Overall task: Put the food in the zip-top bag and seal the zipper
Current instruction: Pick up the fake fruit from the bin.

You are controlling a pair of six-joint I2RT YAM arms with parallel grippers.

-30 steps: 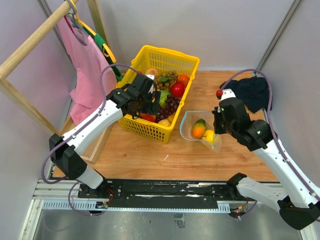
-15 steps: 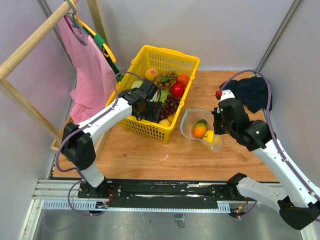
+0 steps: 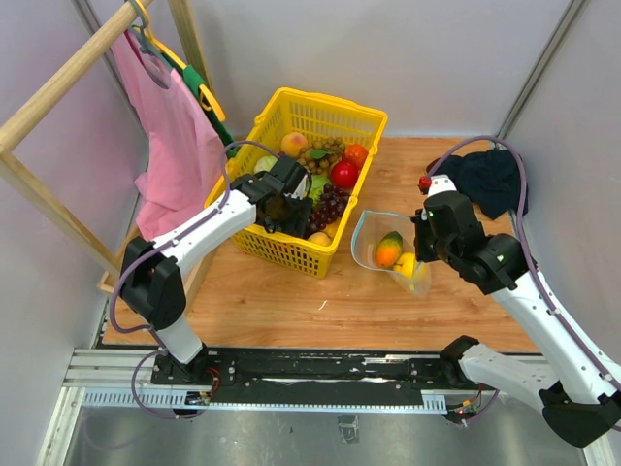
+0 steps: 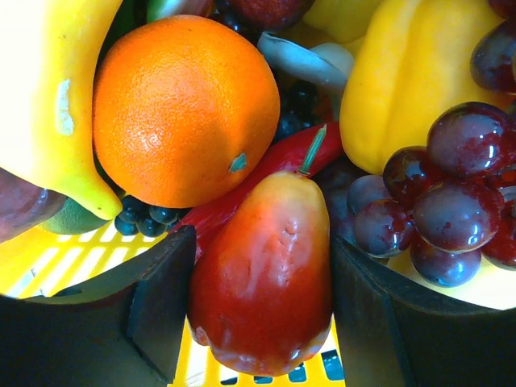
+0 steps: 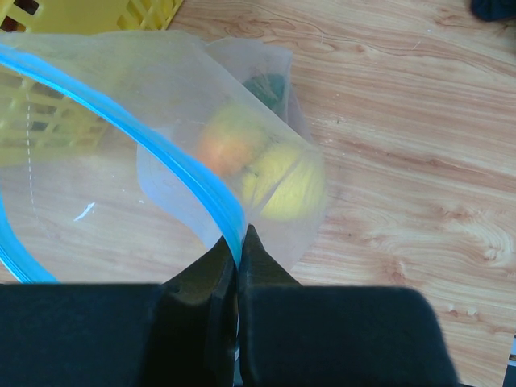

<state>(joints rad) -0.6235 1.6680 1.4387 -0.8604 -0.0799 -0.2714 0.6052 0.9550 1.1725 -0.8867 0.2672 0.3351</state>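
The yellow basket (image 3: 291,254) holds the food: an orange (image 4: 185,109), purple grapes (image 4: 451,201), a yellow pepper (image 4: 395,81), a banana (image 4: 48,97) and a red pear (image 4: 262,274). My left gripper (image 3: 289,209) is down inside the basket. Its jaws press both sides of the red pear, which still lies on the basket floor. The clear zip-top bag (image 3: 374,238) stands open on the table with an orange-green fruit (image 3: 388,249) and a lemon (image 3: 406,264) inside. My right gripper (image 5: 240,242) is shut on the bag's blue zipper (image 5: 161,153), holding the mouth up.
A wooden rack with a pink garment (image 3: 170,126) stands left of the basket. A dark cloth (image 3: 490,175) lies at the back right corner. Grey walls close in the wooden table (image 3: 320,301) on three sides.
My left arm reached deeper into the basket, and its jaws narrowed onto the red pear. The right gripper and the bag have stayed put.
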